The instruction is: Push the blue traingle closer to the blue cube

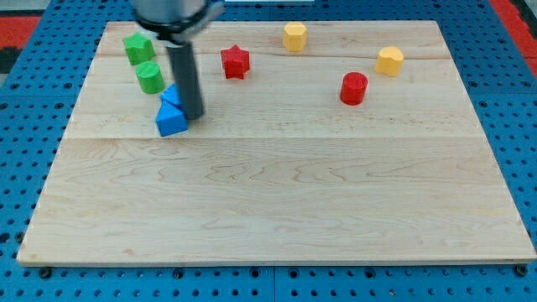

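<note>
With no fingers to clench, my tip [194, 115] touches the blue triangle [170, 95] beside the blue cube [171, 122]; it looks light, hard, slippery, best nudged on a flat side.

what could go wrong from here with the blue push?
1. My tip sits at the right edge of the two blue blocks: blue cube above, blue triangle below, seemingly touching already. More pushing may split them.
2. The green cylinder is just up-left of the blue cube; a leftward push may knock it.
</note>
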Controlling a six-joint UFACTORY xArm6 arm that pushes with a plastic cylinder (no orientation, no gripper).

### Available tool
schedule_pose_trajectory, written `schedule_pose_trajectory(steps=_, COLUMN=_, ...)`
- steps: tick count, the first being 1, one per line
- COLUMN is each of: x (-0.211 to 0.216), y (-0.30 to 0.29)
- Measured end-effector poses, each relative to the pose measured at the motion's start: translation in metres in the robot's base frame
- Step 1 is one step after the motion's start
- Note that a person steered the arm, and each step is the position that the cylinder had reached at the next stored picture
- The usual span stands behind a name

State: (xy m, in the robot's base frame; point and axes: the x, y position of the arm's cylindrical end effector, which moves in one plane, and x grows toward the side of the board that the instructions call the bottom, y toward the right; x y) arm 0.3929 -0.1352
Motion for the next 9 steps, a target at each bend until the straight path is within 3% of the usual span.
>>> schedule_pose_trajectory(steps=1, x=-0.03, y=-0.044)
schedule_pose_trajectory(steps=2, x=-0.031, y=-0.043)
schedule_pose_trajectory(steps=3, x=-0.031, y=0.007)
schedule_pose_trajectory(steps=4, x=0.019, y=0.076)
schedule_pose_trajectory(steps=5, x=0.039, y=0.076)
schedule_pose_trajectory(steps=7, x=0.08, y=0.014)
schedule_pose_trajectory(steps=8, x=0.039, y=-0.025)
schedule_pose_trajectory(steps=9, x=0.015, y=-0.028)
